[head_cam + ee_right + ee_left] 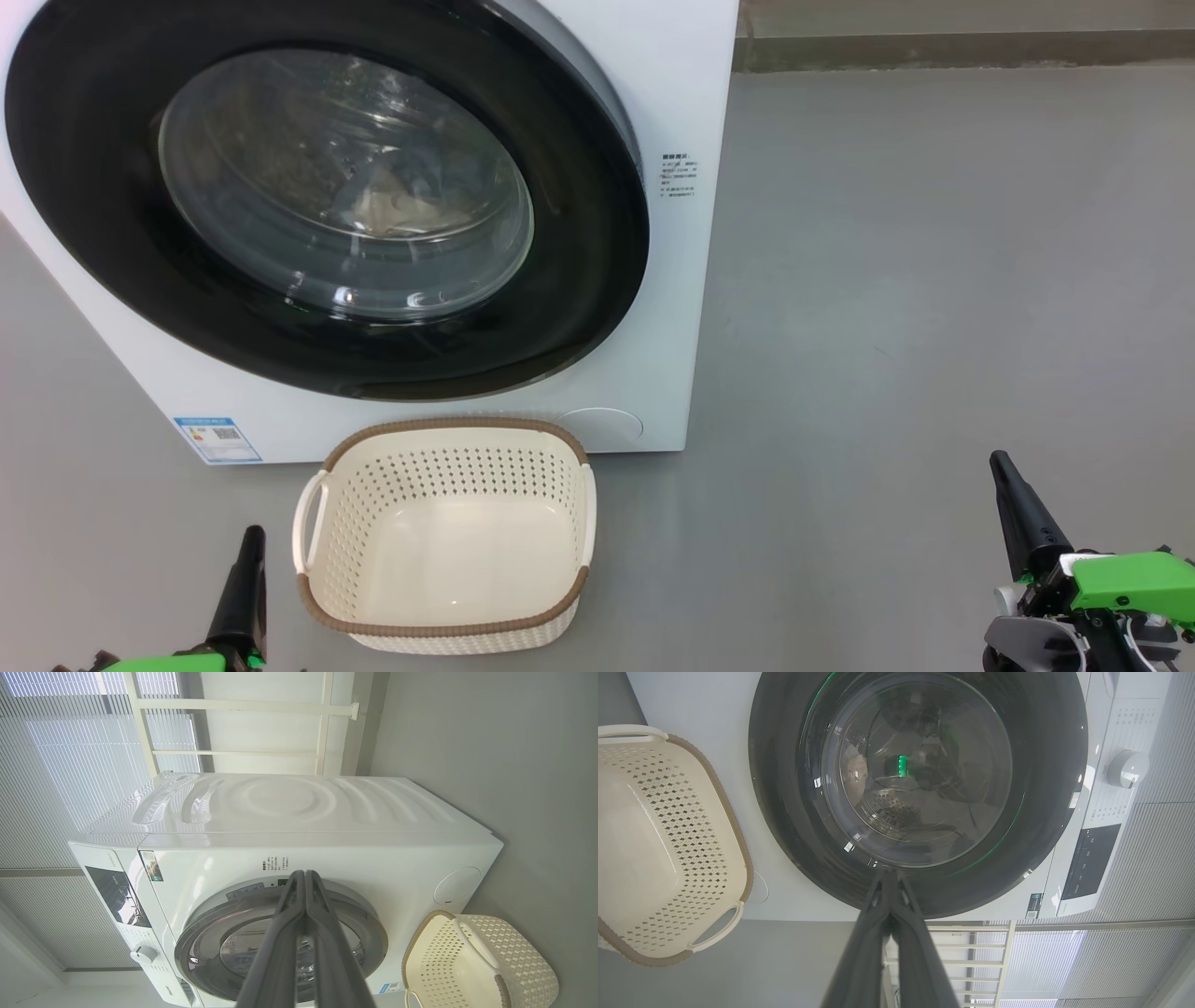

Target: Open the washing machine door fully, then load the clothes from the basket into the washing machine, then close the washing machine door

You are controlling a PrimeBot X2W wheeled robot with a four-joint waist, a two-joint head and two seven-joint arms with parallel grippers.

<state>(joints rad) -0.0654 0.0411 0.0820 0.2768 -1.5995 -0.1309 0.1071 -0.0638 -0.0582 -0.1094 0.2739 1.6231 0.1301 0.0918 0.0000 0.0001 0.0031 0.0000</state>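
We judge the task to be at its last step, or just done. The washing machine door (579,280) lies flat against the front of the washing machine (677,103), with no gap that we can make out along its black rim. Through the glass bowl we see a pale cream and light-blue heap, which we take for the clothes (401,203), lying low in the drum. The basket (448,471) stands empty on the floor (934,280), on the near side of the machine and just in front of it, below the door.

Our left gripper (888,877) is clenched on nothing, its two dark fingers pressed together, and it sits low and near, just left of the basket. Our right gripper (304,877) is likewise clenched and empty, well apart to the right over bare floor.

What the next move calls for is little. We cannot tell from here whether the latch has caught. If it has not, a firm push on the rim's right edge would seat it; otherwise both arms can rest where they are.
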